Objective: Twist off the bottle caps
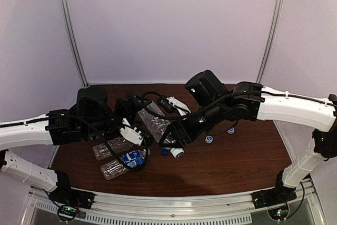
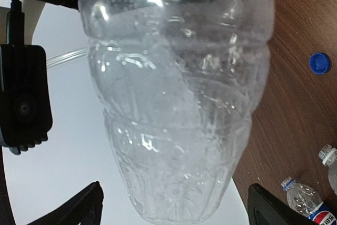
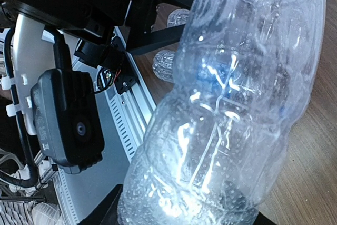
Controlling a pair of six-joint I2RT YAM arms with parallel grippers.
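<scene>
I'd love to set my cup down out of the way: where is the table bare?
Bare: the front-right tabletop, between the two pale caps and the near rail. Crowded: centre-left, where the lying bottles, a blue cap and the raised bottle cluster.

I see a dark brown wooden tabletop (image 1: 247, 156), plain pale lilac wall panels (image 1: 174, 25) behind, two slim silver metal uprights (image 1: 72, 30), and a grey slotted metal rail (image 1: 174, 210) along the near edge.
</scene>
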